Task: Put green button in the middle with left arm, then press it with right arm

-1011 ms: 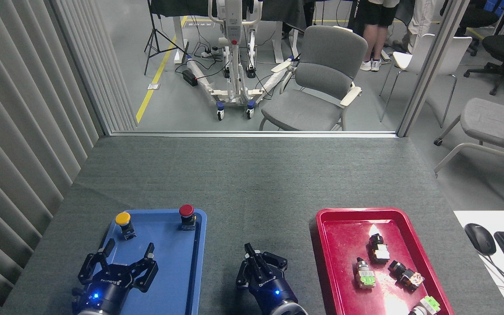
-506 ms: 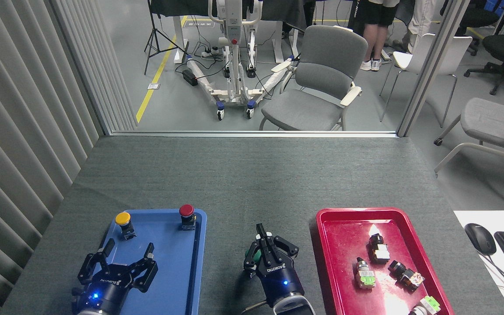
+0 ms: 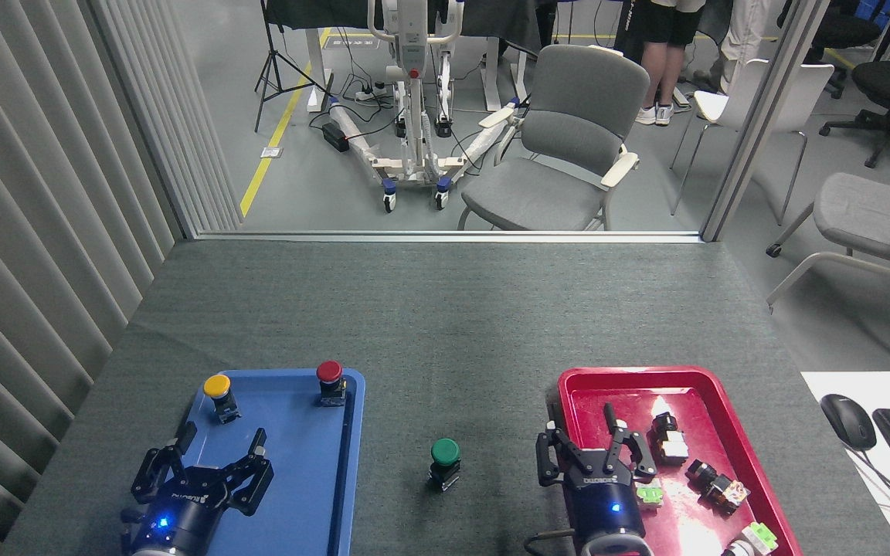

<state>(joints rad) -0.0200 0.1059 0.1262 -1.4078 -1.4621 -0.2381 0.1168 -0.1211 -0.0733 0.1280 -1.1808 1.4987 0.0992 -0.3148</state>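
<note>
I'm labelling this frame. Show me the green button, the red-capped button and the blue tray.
green button (image 3: 445,450), head view, on its round green cap.
red-capped button (image 3: 328,371), head view, on its red cap.
blue tray (image 3: 302,479), head view, on bare tray floor.

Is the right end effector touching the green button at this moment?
Apart. The head view shows bare grey cloth between the green button and the right end effector, which hovers over the red tray.

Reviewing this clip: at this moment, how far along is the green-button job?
Placement looks done: the green button stands upright on the bare grey cloth between the trays. Nothing is in hand; the left gripper hangs open over the blue tray, the right gripper over the red tray. These pictures cannot confirm a press.
</note>
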